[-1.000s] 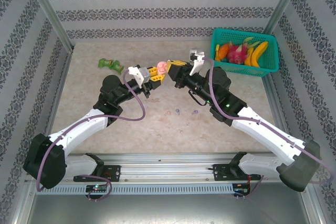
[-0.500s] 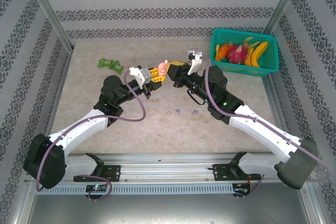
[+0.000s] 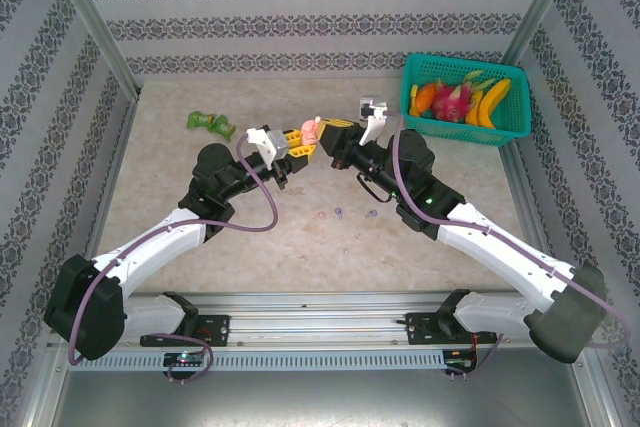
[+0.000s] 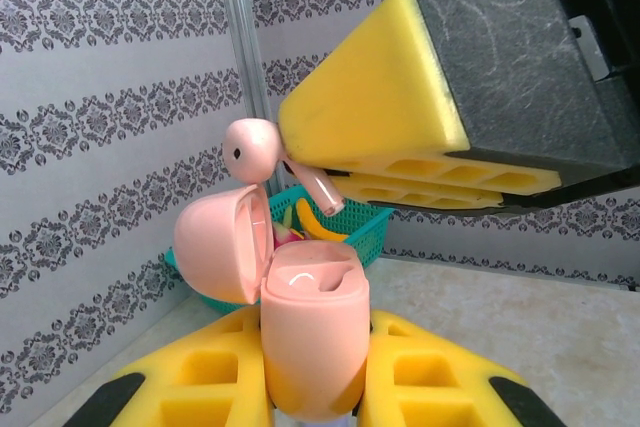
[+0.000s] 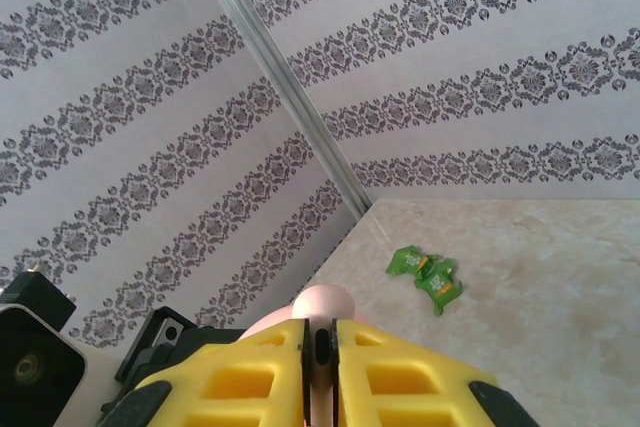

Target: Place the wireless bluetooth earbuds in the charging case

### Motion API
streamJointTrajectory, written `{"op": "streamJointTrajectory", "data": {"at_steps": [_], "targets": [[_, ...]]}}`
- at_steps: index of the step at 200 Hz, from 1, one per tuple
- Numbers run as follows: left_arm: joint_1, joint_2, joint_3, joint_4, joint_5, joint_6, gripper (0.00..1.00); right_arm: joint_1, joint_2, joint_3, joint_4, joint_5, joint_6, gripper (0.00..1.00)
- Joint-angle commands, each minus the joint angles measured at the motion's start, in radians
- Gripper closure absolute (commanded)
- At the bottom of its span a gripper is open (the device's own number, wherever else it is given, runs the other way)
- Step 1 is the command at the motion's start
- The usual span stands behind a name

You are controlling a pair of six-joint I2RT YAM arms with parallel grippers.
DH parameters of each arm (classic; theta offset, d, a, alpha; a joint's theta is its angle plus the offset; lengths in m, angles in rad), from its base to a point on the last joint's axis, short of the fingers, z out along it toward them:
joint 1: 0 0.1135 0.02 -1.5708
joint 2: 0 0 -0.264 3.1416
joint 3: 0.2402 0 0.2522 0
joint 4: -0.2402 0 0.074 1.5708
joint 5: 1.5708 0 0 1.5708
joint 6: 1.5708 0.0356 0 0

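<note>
Both arms are up off the bench (image 3: 300, 237), meeting mid-air btwn the two bases. Left claw (image 3: 298, 144) is clamped on the pink charging case (image 4: 310, 337), holding it upright w/ its lid (image 4: 215, 242) flipped open to the side, so the socket face points up.

Right claw (image 3: 334, 131) is pinched tight on the stem of a pink earbud (image 4: 250, 149). The right wrist view has the yellow fingers (image 5: 240, 377) almost touching, just the stem btwn them, round head poking out past the tips. In the left wrist view the bud hangs just above the open case, by the lid's upper edge, stem angled down toward the socket face. It's near, but apart, not in a socket yet.

Progress, as I read it: early. Case is open & presented and the first bud is gripped and approx lined up, but the seating itself isn't done. The socket face looks bare from this angle, tho I can't see right down into it.

On the bench btwn the arms lie three tiny specks, prob. the other earbuds (image 3: 338, 212). One looks pinkish and two lilac-ish, but they're too small to be sure. So this bud + those three are left to go.

Off to the sides: green basket of fruit (image 3: 465, 97) in the far right corner, a green wrapped thing (image 3: 210, 124) far left. Both are well apart from the action.
</note>
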Motion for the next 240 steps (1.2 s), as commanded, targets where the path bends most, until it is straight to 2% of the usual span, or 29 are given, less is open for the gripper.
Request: {"op": "streamJointTrajectory", "data": {"at_steps": [1, 198, 240], "targets": [[-0.012, -0.017, 0.03, 0.031, 0.008, 0.007, 1.0, -0.009, -0.02, -0.026, 0.031, -0.023, 0.017, 0.86], [-0.012, -0.01, 0.044, 0.062, 0.001, -0.018, 1.0, -0.01, 0.004, -0.069, 0.043, -0.039, 0.051, 0.86], [-0.012, 0.015, 0.001, 0.091, -0.049, -0.029, 1.0, -0.033, 0.009, -0.058, 0.017, -0.05, 0.062, 0.85]]}}
